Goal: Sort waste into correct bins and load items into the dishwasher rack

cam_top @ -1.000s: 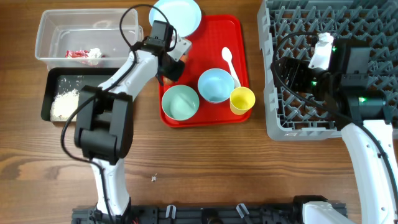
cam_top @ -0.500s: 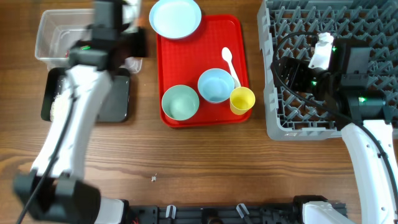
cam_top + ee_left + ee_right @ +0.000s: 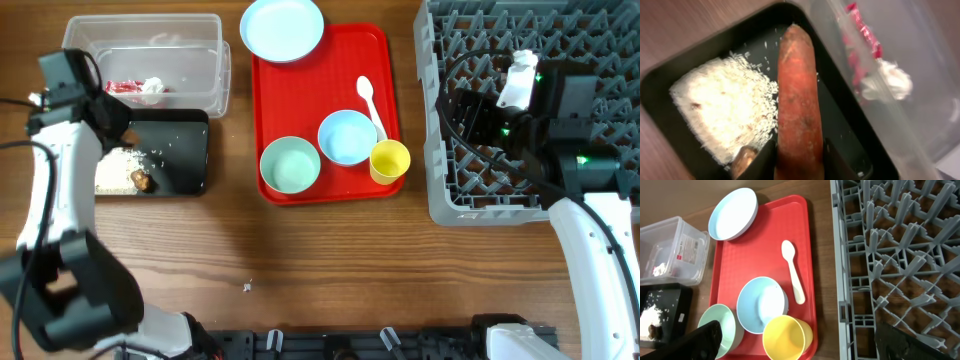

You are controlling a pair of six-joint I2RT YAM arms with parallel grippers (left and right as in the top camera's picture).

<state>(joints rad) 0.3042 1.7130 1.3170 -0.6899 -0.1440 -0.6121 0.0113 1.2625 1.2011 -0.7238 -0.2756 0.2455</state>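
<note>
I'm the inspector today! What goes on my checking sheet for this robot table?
Surface: brown wooden table.
Job's things: carrot over the black tray, which holds rice and a brown lump; wrapper in the clear tub; green bowl, blue bowl, yellow cup and spoon on the red tray; plate overlapping its far-left corner; rack, no dishes seen in it.
Clutter: one tiny speck.
Grippers: left gripper shut on the carrot; right gripper open over the rack.
Cables: black cable loops over the rack.
Surroundings: nothing seen.
</note>
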